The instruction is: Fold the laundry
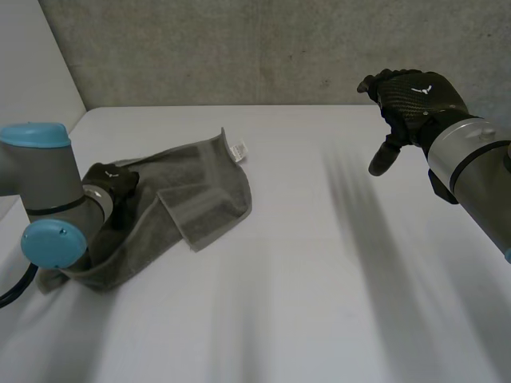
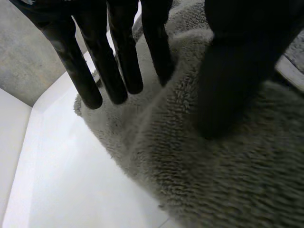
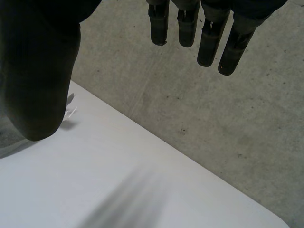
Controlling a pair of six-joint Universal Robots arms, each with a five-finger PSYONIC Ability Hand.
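A grey towel lies crumpled at the left of the white table, one flap folded over its middle and a white label at its far corner. My left hand rests on the towel's left part. In the left wrist view a hump of towel rises between its straight fingers and its thumb, which presses into the pile. My right hand hangs open in the air over the table's far right, away from the towel. Its fingers are straight and its thumb is spread wide.
A grey concrete wall runs along the table's far edge. A pale wall stands at the left. The table's left edge passes close by the towel.
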